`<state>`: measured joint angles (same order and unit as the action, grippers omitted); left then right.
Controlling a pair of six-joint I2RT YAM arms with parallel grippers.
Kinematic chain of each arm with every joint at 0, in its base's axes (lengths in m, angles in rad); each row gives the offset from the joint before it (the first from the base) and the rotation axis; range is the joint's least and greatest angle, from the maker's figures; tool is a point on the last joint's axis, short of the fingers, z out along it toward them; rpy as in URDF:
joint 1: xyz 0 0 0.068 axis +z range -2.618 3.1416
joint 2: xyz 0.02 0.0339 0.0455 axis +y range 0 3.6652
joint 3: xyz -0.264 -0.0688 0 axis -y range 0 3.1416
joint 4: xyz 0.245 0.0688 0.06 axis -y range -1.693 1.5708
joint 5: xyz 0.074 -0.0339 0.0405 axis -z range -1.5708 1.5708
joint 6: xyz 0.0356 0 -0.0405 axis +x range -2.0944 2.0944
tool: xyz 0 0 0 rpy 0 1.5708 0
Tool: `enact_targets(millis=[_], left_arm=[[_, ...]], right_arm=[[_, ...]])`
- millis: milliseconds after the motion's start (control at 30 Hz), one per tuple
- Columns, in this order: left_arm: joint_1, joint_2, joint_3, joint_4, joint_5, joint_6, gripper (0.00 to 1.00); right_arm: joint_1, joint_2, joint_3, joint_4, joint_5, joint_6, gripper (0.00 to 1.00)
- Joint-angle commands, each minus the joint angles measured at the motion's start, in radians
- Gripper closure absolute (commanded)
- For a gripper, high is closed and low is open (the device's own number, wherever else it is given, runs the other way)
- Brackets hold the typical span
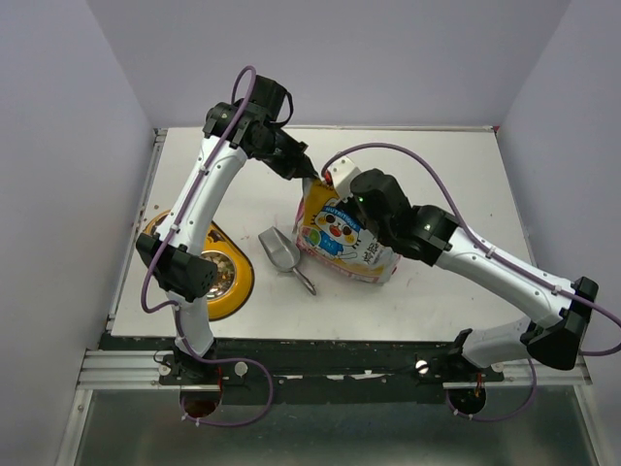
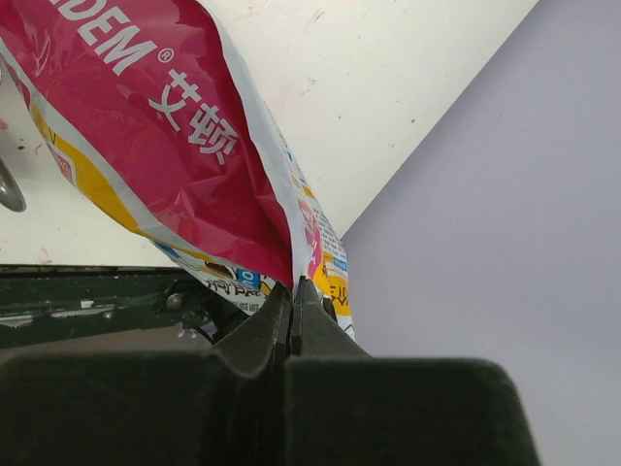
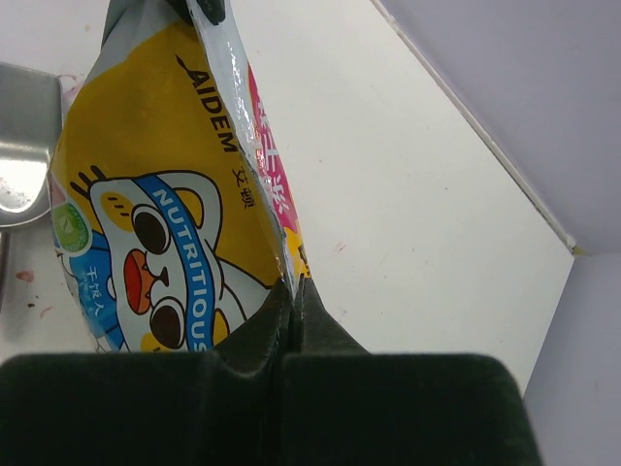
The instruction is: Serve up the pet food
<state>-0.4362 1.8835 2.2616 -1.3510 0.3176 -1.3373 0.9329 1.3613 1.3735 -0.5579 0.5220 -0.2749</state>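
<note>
The pet food bag, yellow and white with a cartoon cat and a red edge, stands at the middle of the table. The kibble itself is hidden inside it. My left gripper comes from the far left. Its jaws are shut on a thin edge of the bag, and the film runs in between the fingertips. My right gripper comes from the right and is shut on another edge of the bag, pinched at its tips.
A silver metal scoop lies on the table just left of the bag. The yellow double-bowl feeder sits at the near left, partly under the left arm. Lilac walls enclose the table on three sides.
</note>
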Motion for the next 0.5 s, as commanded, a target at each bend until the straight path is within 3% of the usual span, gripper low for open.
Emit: enact_targets(millis=[0, 133, 167, 267, 467], left_arm=[[0.01, -0.029, 0.038, -0.148, 0.017, -0.007, 1.0], [0.01, -0.026, 0.042, -0.145, 0.018, -0.006, 1.0], [0.01, -0.024, 0.044, -0.143, 0.017, -0.007, 1.0], [0.011, -0.024, 0.044, -0.143, 0.017, -0.005, 1.0], [0.016, -0.024, 0.053, -0.137, 0.009, 0.019, 1.0]], right_arm=[[-0.022, -0.05, -0.013, -0.095, 0.122, -0.035, 1.0], [-0.02, -0.053, 0.002, -0.137, 0.113, -0.026, 1.0], [-0.02, -0.065, -0.007, -0.139, 0.111, -0.032, 0.97], [-0.02, -0.097, -0.028, -0.149, 0.118, -0.038, 0.75], [-0.022, -0.145, -0.103, -0.163, 0.157, -0.038, 0.69]])
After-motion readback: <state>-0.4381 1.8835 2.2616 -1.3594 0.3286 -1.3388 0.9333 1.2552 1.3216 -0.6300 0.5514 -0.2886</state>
